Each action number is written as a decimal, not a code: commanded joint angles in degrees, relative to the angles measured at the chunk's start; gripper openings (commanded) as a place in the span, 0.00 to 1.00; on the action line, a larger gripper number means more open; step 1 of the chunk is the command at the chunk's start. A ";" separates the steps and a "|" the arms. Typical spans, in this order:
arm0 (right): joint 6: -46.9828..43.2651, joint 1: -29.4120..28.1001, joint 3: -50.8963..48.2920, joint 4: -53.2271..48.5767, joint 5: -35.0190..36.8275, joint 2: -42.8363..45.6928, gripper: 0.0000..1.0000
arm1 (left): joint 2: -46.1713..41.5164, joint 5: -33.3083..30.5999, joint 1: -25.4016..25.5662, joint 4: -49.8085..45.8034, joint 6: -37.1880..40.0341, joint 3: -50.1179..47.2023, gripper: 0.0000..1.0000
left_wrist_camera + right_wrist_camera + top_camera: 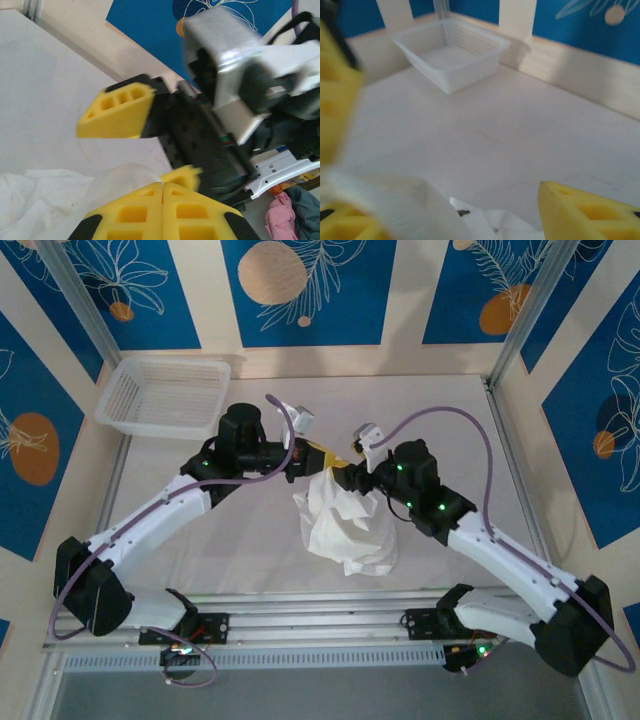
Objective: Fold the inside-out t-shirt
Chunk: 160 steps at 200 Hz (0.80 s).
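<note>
Left jaws are pressed together on the raised peak of the inside-out t-shirt (345, 525). Right jaws stand apart at that same peak, with loose cloth between them. From there the t-shirt hangs in a crumpled white bunch onto the counter (230, 530) — well apart from the mesh basket (165, 395), to its near right.

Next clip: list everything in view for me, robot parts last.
t-shirt: one, white, bunched and pulled up into a peak at table centre
tag: one, small, dark, on the t-shirt
basket: one, white mesh, far left corner of the table
table: one, white top
wall panels: several, blue with floral print, around the table
left gripper: one, yellow fingers, shut on the t-shirt's peak
right gripper: one, yellow fingers, open beside that peak
</note>
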State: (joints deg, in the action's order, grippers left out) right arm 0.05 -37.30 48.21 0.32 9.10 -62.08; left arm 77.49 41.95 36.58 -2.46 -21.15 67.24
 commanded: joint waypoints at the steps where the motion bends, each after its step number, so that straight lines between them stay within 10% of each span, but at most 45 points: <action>1: -0.73 -0.58 3.53 -4.91 3.19 -1.82 0.60 | -0.06 0.09 0.50 -3.79 3.55 2.56 0.00; 34: 1.27 -0.45 4.97 -13.39 8.55 -1.05 0.50 | -0.33 -2.51 0.40 -6.59 5.26 2.80 0.00; 67: 4.44 4.19 1.89 -19.66 -8.33 6.31 0.00 | 0.45 -5.06 0.15 -9.48 7.06 3.44 0.00; 104: 23.20 10.93 -3.02 -5.62 -50.07 8.95 0.00 | 3.58 -14.58 -0.02 -13.98 12.08 3.17 0.00; 129: 32.88 12.01 -4.96 7.32 -52.38 8.30 0.00 | 8.43 -12.22 0.11 -12.21 11.40 1.48 0.00; 160: 32.41 15.28 -1.72 -1.51 -46.83 5.09 0.00 | 3.62 -9.12 0.41 -3.48 6.81 -5.43 0.35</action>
State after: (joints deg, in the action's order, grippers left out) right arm 28.14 -24.21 43.51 -0.54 -35.35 -55.81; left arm 85.17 32.67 37.23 -10.66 -12.40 66.32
